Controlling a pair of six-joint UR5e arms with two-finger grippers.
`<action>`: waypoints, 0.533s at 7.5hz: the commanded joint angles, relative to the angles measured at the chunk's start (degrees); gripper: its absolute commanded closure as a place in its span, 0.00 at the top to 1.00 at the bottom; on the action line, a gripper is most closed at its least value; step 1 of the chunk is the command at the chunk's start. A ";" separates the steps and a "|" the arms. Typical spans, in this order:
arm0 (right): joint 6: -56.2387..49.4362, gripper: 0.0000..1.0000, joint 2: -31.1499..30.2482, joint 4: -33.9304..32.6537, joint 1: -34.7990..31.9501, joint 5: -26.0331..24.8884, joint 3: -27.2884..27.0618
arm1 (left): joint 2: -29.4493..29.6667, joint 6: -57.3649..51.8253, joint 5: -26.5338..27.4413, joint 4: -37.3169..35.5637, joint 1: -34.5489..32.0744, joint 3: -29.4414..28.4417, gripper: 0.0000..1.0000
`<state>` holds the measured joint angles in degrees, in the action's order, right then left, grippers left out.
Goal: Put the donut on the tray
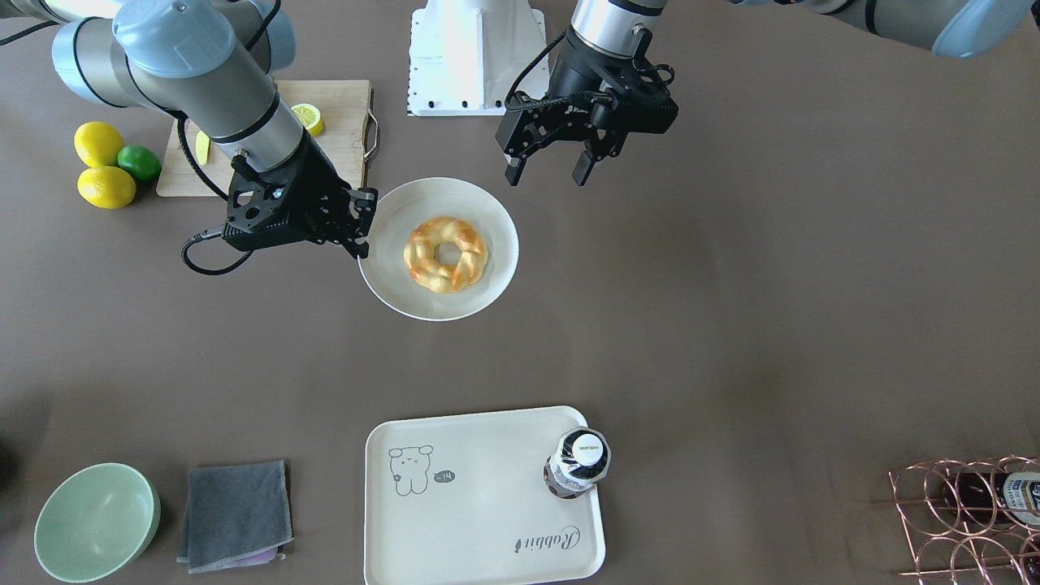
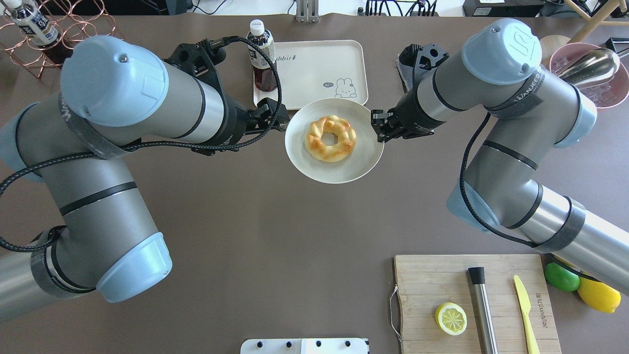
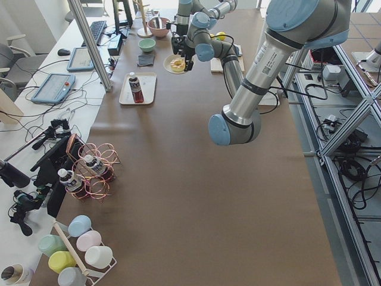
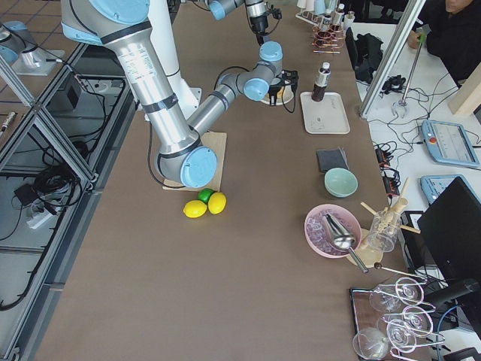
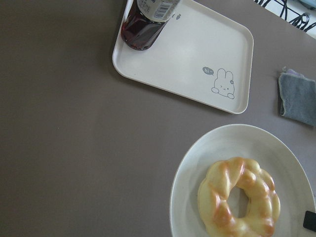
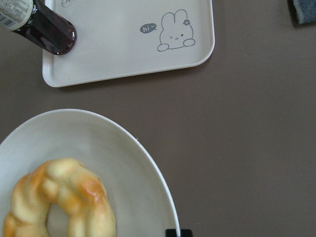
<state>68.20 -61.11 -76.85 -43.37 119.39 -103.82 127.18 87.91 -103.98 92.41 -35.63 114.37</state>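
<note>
As we look outward from the robot's side of the table, the nearest thing is the wooden cutting board (image 2: 442, 280), which carries a lemon half (image 2: 451, 318), a metal rod (image 2: 483, 309) and a yellow knife (image 2: 525, 309). A lime (image 2: 561, 276) and two lemons (image 1: 106, 187) lie just off its right edge.

Farther out, near the middle of the table, we find the right gripper (image 2: 380, 129) turned sideways and clamped on the right rim of a round white plate (image 2: 334, 173). From its own wrist camera we see two fingertips, one on each side of that rim. The plate appears to be held up off the table. The donut (image 2: 345, 141) lies flat in the middle of the plate, so it is not on the tray.

On the plate's other side the left gripper (image 1: 549, 172) hangs with its fingers spread wide and nothing between them.

Beyond the plate the tray (image 2: 319, 73) sits flat on the table, its rabbit drawing facing up. A bottle (image 2: 262, 59) of dark drink stands upright in the tray near the middle of its left edge.

Farthest away we see a folded grey cloth (image 1: 236, 512) and a green bowl (image 1: 96, 520) to the right of the tray. A copper wire rack (image 1: 959, 520) stands at the left.
</note>
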 commanded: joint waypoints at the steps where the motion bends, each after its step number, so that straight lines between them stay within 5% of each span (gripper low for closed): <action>1: 0.17 0.00 3.42 -0.40 -3.64 -0.12 8.77 | -0.44 -2.92 -5.58 -0.47 -4.41 0.59 0.98; 4: 1.83 0.00 8.79 1.00 -7.25 -1.86 19.06 | -8.49 -11.94 -9.22 -1.44 -10.14 4.61 0.98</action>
<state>68.23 -56.00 -76.66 -48.96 118.84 -90.51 123.74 81.51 -111.92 91.73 -43.17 116.18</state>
